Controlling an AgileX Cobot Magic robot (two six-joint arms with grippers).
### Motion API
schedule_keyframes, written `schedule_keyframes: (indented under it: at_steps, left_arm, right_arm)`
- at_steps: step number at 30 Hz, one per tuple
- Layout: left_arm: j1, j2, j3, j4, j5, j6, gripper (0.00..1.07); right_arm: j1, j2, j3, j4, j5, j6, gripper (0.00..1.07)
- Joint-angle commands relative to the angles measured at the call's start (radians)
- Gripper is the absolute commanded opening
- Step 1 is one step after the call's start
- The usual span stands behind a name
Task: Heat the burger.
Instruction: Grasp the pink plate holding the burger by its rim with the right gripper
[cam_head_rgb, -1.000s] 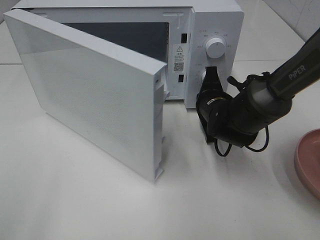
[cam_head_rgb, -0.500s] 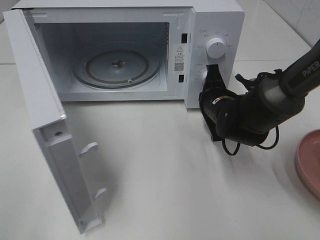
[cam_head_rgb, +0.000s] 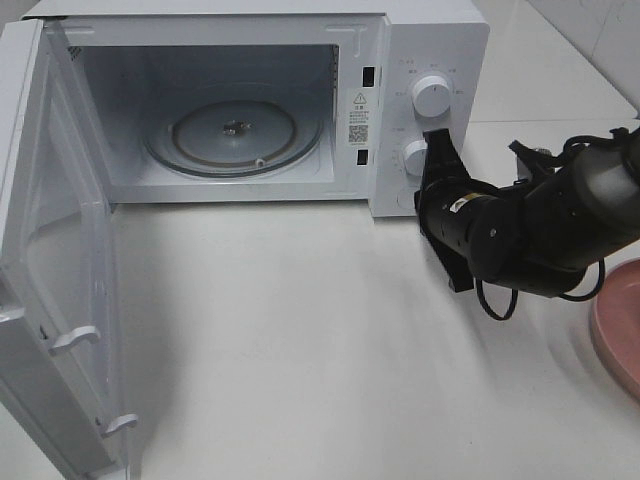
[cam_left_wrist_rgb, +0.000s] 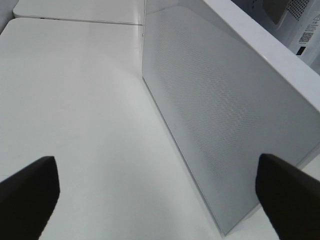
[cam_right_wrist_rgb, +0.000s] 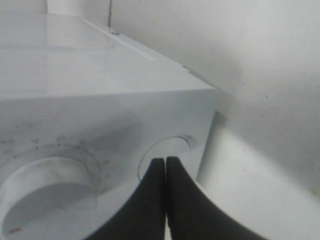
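Observation:
The burger is out of view in every frame. The white microwave (cam_head_rgb: 420, 40) stands at the back with its door (cam_head_rgb: 50, 300) swung wide to the left, showing the bare glass turntable (cam_head_rgb: 235, 135). My right gripper (cam_head_rgb: 437, 140) is shut with nothing in it, its tips just right of the lower knob (cam_head_rgb: 413, 157). In the right wrist view the shut fingertips (cam_right_wrist_rgb: 165, 170) point at a round control on the panel (cam_right_wrist_rgb: 172, 145). My left gripper (cam_left_wrist_rgb: 160, 195) is open and empty, looking at the door's outer face (cam_left_wrist_rgb: 225, 115); the high view does not show it.
The rim of a pink plate (cam_head_rgb: 612, 320) shows at the right edge of the table. The upper knob (cam_head_rgb: 431, 95) sits above the lower one. The open door juts out toward the front left corner. White tabletop (cam_head_rgb: 300, 350) lies in front of the microwave.
The microwave door has swung from half open to fully open at the left, uncovering the turntable. My right gripper has drawn back to the right from the lower knob, still shut.

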Motion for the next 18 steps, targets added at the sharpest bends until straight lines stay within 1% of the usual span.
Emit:
schedule_keyframes:
  at_steps: [1,5,11,12,13,16,18]
  left_arm:
    - [-0.004,-0.002,0.001,-0.002,0.003,-0.001,1.00]
    - [-0.004,-0.002,0.001,-0.002,0.003,-0.001,1.00]
    - [-0.004,-0.002,0.001,-0.002,0.003,-0.001,1.00]
    - [-0.004,-0.002,0.001,-0.002,0.003,-0.001,1.00]
    - [-0.004,-0.002,0.001,-0.002,0.003,-0.001,1.00]
    - [-0.004,-0.002,0.001,-0.002,0.003,-0.001,1.00]
    - [-0.004,-0.002,0.001,-0.002,0.003,-0.001,1.00]
  right_arm:
    - [-0.005,-0.021,0.009,-0.025,0.023,-0.028,0.00]
    - [-0.005,-0.066,0.046,-0.066,0.083,-0.041,0.00]
    - [-0.005,-0.126,0.090,-0.084,0.131,-0.114,0.00]
    - [-0.005,-0.155,0.104,-0.098,0.160,-0.158,0.00]
    - [-0.005,-0.182,0.112,-0.138,0.199,-0.216,0.00]
    - [-0.005,-0.196,0.112,-0.164,0.231,-0.261,0.00]
    - [-0.005,-0.252,0.112,-0.256,0.376,-0.435,0.00]
